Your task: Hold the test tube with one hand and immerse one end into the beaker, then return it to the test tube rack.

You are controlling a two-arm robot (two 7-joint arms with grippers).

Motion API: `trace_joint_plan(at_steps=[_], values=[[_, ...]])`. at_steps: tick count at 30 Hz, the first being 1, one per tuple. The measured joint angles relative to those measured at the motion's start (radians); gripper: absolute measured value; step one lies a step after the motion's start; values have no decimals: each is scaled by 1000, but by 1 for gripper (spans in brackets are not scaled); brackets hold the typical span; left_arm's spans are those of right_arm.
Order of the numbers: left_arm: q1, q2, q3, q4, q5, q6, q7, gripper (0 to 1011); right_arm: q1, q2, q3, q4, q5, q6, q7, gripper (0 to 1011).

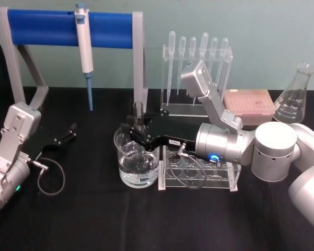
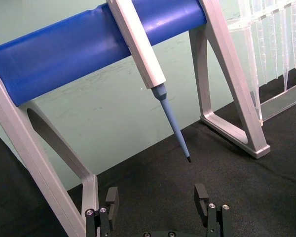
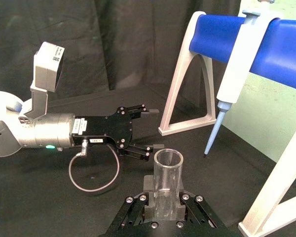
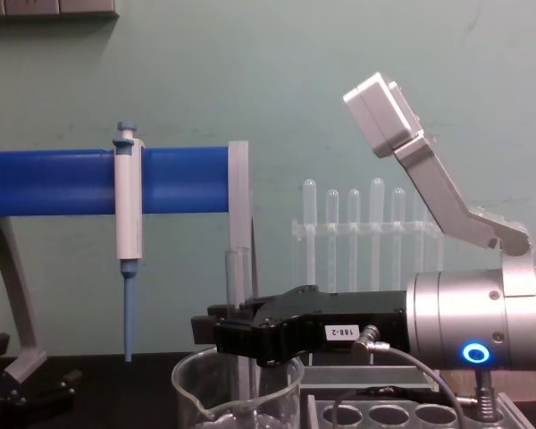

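Right gripper (image 1: pixel 135 129) clamps the test tube (image 4: pixel 237 277) upright at frame centre, so its lower end drops inside the beaker (image 1: pixel 138 170). Test tube rack (image 1: pixel 199 175) sits just right for the return. Left gripper (image 2: pixel 157 197) is parked lower left, jaws open.

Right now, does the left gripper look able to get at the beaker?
Probably only its near side: the left gripper sits open with open tabletop between it and the beaker, but the right gripper holds the test tube upright at its mouth.
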Motion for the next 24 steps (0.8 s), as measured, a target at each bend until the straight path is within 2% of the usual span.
trace_joint_plan(at_steps=[24], values=[[0, 0, 0, 0, 0, 0, 0, 1000, 0, 0, 0, 0, 0, 0, 0, 225]])
